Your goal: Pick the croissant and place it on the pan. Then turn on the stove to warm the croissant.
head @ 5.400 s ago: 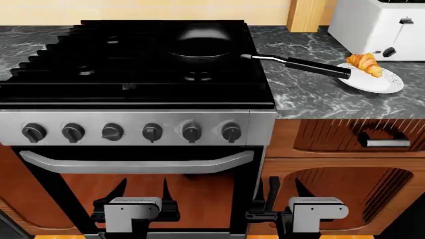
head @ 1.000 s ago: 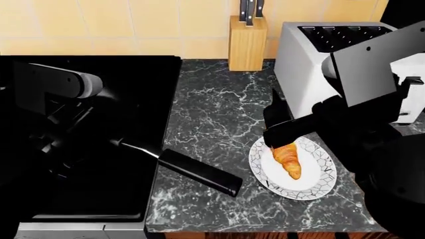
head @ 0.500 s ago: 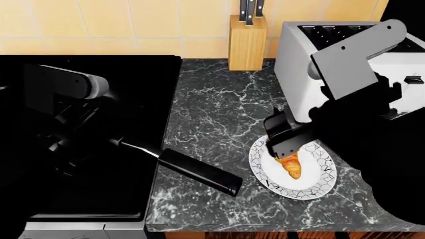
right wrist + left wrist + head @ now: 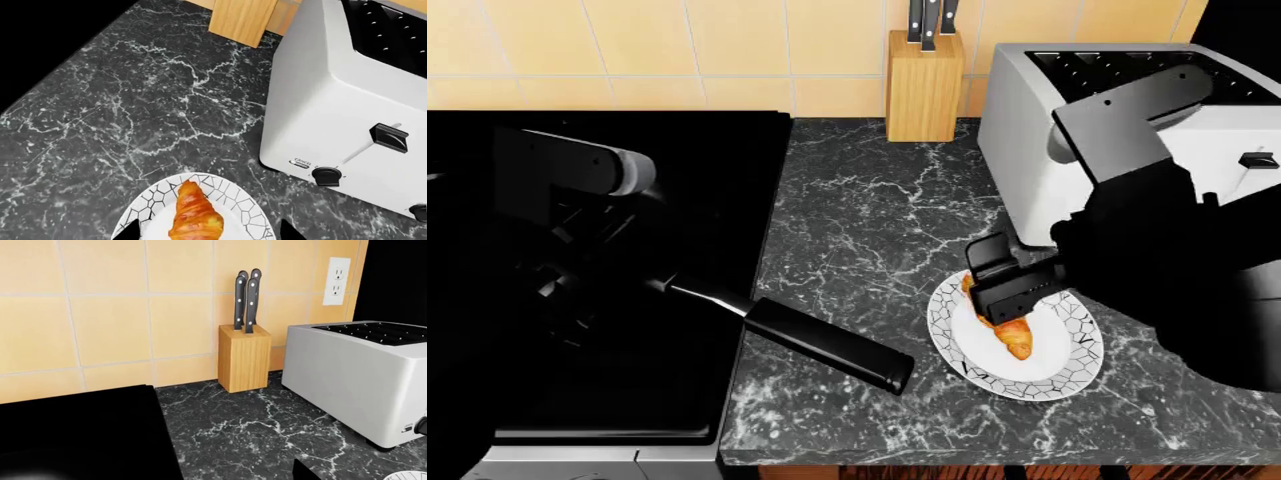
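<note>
Croissant (image 4: 194, 217) lies on the white crackle-patterned plate (image 4: 1054, 368) at the near right of the marble surface (image 4: 868, 230), just in front of the toaster (image 4: 353, 90), and my right gripper (image 4: 1010, 288) hangs directly over its far end with the jaws apart (two dark tips flank the pastry in the right wrist view). To grasp well, I judge I should descend straight, close across the narrow width near the thick middle, and avoid scraping the plate. Its long axis runs far-to-near, tilted slightly rightward, tapered tip pointing away from me. My left gripper is visible over the stove. The pan (image 4: 827, 345) waits well left.
</note>
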